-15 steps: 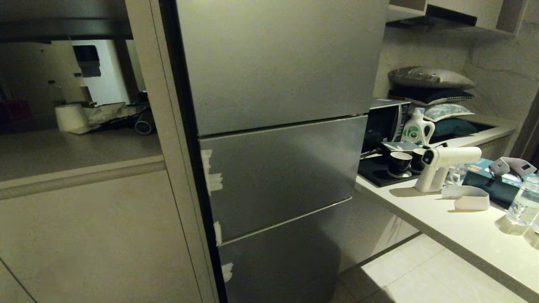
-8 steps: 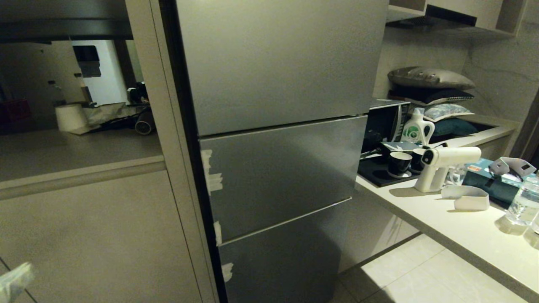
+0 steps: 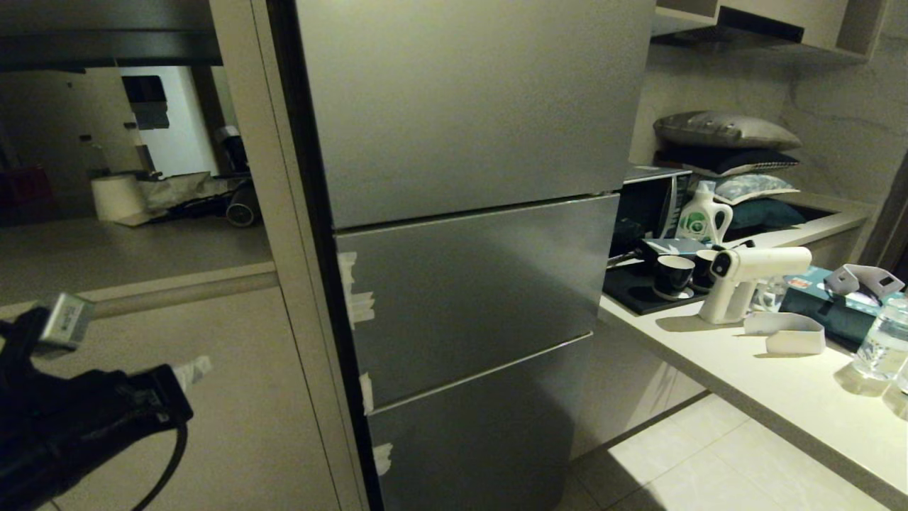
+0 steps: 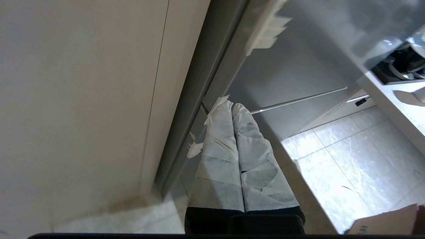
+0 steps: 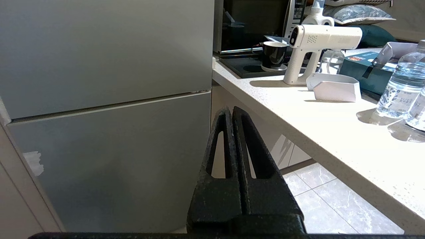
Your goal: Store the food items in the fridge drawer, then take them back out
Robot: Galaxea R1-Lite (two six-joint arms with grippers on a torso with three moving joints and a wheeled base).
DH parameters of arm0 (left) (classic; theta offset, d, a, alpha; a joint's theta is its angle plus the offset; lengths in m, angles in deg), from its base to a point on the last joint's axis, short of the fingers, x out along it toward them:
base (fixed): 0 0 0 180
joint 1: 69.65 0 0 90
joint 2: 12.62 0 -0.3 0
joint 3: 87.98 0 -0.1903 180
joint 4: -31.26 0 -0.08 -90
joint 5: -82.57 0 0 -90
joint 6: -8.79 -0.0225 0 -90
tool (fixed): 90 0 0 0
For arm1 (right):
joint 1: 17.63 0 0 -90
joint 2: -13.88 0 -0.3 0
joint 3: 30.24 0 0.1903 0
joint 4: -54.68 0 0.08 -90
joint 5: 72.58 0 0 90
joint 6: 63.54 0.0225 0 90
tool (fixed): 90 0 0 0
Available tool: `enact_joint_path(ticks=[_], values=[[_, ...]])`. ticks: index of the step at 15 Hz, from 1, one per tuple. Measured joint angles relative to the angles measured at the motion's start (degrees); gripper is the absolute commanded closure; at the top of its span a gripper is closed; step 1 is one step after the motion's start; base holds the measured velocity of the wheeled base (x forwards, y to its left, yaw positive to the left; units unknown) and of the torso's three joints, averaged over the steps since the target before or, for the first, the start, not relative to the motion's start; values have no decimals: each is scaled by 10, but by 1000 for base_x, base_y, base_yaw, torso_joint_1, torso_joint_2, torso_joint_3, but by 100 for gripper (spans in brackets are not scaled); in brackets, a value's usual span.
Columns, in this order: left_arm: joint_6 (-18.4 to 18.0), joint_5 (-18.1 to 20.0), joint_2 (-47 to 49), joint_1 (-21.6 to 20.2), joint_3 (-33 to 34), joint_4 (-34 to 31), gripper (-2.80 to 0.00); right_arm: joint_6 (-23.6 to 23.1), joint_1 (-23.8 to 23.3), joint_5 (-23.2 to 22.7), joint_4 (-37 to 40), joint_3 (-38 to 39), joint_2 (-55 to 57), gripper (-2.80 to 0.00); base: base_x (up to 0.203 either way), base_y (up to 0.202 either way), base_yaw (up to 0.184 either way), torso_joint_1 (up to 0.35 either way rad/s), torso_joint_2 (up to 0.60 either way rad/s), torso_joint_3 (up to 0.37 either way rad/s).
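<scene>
stage: start, nothing stored | fridge (image 3: 468, 284): all fronts closed, drawer and food unseen | left gripper (image 4: 232, 108): fingers closed, empty, at 8 o'clock | right gripper (image 5: 229, 111): fingers closed, empty

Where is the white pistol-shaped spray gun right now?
In the head view, the white pistol-shaped spray gun stands on the pale countertop right of the grey fridge, between the black cups and the curved white plastic piece.

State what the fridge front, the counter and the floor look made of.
Fridge front: brushed grey metal or a metal-look coating, dull sheen.
Counter: pale speckled stone or composite, smooth.
Floor: glossy light tiles, probably ceramic; grout lines and glare show.
</scene>
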Motion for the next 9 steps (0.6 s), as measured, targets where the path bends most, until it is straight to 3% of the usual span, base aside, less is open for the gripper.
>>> enact_joint_path(ticks=[2, 6, 9], values=[[24, 14, 54, -1, -11, 33, 0, 0, 0, 0, 0, 0, 0, 0, 0, 0, 0, 0, 0, 0], [85, 93, 144, -2, -75, 45, 0, 0, 0, 0, 0, 0, 0, 0, 0, 0, 0, 0, 0, 0], [100, 105, 226, -2, -142, 44, 0, 0, 0, 0, 0, 0, 1, 0, 0, 0, 0, 0, 0, 0]])
